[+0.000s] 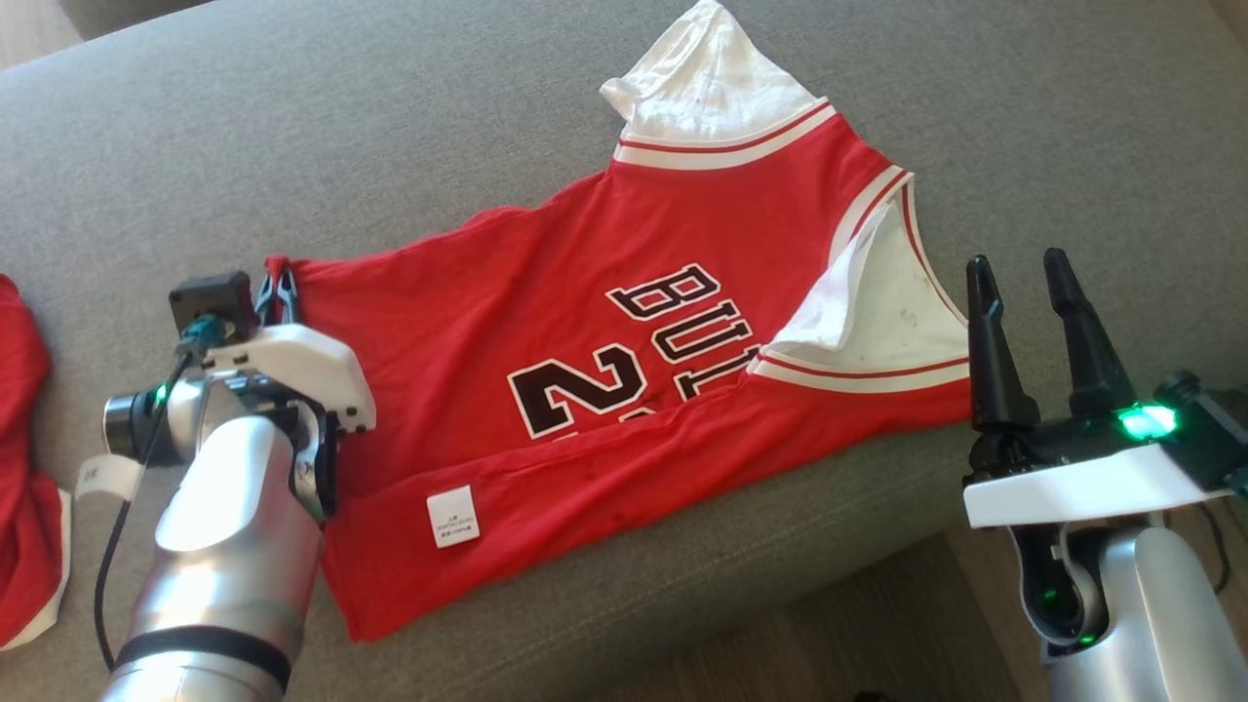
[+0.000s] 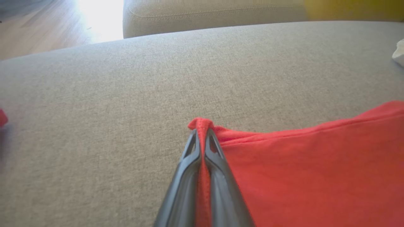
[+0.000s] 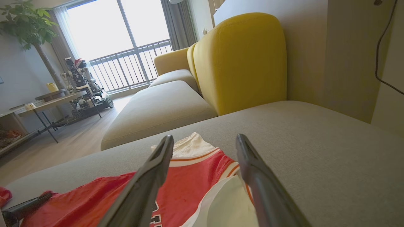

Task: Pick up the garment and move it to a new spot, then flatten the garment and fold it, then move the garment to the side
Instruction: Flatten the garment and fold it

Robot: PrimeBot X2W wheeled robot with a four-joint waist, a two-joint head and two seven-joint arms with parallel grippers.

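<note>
Pinching a hem corner of the jersey [image 1: 439,322], the left gripper [image 1: 280,292] has its fingers clamped on the cloth at nine o'clock, with its forearm [image 1: 234,546] rising from seven. The right gripper [image 1: 1019,268] stands at three, fingers apart and empty. One jersey lies spread on the sofa [image 1: 390,146], and one other red garment [image 1: 24,468] lies at the nine o'clock edge.

Seat cushion [image 1: 390,127]: garment [image 1: 604,390] spread on it, long axis left to right, neck opening at the right end. Left gripper [image 1: 281,292] at the garment's far-left corner (hem caught between its fingers). Right gripper [image 1: 1017,263] just right of the neck end, apart from the cloth. Second garment [image 1: 24,468] at the cushion's left edge, well apart. Floor [image 1: 829,624] before the cushion.
</note>
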